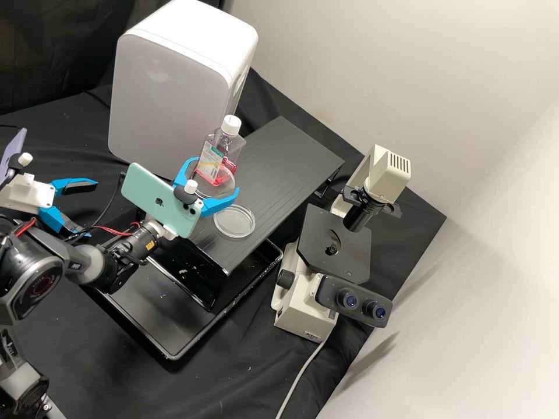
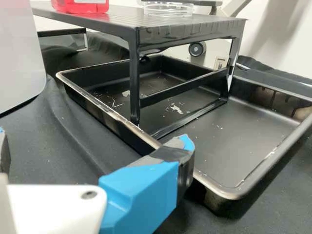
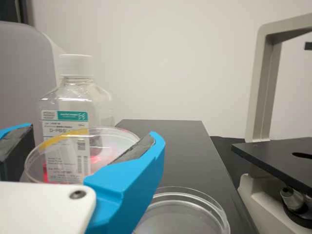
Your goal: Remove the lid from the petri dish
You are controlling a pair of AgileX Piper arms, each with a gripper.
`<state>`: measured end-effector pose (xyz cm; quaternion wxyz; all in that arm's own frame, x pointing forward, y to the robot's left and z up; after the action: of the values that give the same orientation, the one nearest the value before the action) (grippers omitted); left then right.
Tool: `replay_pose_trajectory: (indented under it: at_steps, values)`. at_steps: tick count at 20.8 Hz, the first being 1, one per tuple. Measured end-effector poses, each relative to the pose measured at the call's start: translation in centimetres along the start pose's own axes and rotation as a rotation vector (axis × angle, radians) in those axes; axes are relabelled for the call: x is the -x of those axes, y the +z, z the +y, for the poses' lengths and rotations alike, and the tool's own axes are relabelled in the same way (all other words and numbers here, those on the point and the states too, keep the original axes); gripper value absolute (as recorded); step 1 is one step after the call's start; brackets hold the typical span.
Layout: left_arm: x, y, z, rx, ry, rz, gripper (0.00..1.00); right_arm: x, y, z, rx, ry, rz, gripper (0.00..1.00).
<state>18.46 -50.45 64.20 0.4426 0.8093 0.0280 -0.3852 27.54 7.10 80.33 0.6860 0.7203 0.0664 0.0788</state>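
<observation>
From the high view, the right gripper (image 1: 215,177) is over the black raised platform (image 1: 279,169), its jaws clenched on the clear round lid (image 1: 220,181), which hangs in the air just in front of the foot of a bottle (image 1: 220,154) with a white cap and pink liquid. The open petri dish (image 1: 234,222) lies flat on the platform near its front edge, just beside the lid and apart from it. The platform stands in a black tray (image 1: 169,314) on the cloth-covered surface, with a white box (image 1: 174,75) behind it and a microscope (image 1: 338,256) to one side. The left gripper (image 1: 81,208) is low at the left edge, well apart from the platform, jaws released and gripping nothing. In the left wrist view, the left gripper (image 2: 92,141) sits low over the black cloth before the tray (image 2: 234,146), jaws spread; the platform (image 2: 146,24) rises beyond, with the petri dish (image 2: 168,7) on top. In the right wrist view, the right gripper (image 3: 90,141) has the lid (image 3: 83,146) pinched by its rim between the blue fingers (image 3: 131,170), the bottle (image 3: 73,107) close behind it, the petri dish (image 3: 185,209) lower down on the platform (image 3: 180,141), and the microscope (image 3: 273,97) farther off.
</observation>
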Motion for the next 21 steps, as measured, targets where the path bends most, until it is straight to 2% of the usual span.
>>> replay_pose_trajectory:
  at_steps: [4, 9, 13, 15, 18, 21]
  values:
    - [0.0, 0.1, -0.05, -0.001, -0.002, -0.005, 1.00, -0.1, -0.2, -0.8, 0.020, -0.027, 0.004, 0.00]
    - [0.0, 0.2, -0.06, -0.002, -0.002, -0.007, 1.00, -0.2, 0.4, -1.5, 0.023, -0.046, -0.025, 0.00]
    - [0.0, 0.2, -0.06, -0.001, -0.002, -0.005, 1.00, -0.3, 1.1, -2.4, 0.047, -0.080, -0.049, 0.00]
    - [0.0, 0.2, -0.06, -0.001, -0.002, -0.005, 1.00, -0.3, 1.5, -2.5, 0.049, -0.085, -0.063, 0.00]
    - [0.0, 0.2, -0.07, -0.002, -0.002, -0.007, 1.00, -0.3, 2.2, -1.8, 0.053, -0.062, -0.090, 0.00]
    - [0.0, 0.2, -0.07, -0.002, -0.002, -0.007, 1.00, -0.3, 2.5, -1.7, 0.054, -0.056, -0.098, 0.00]
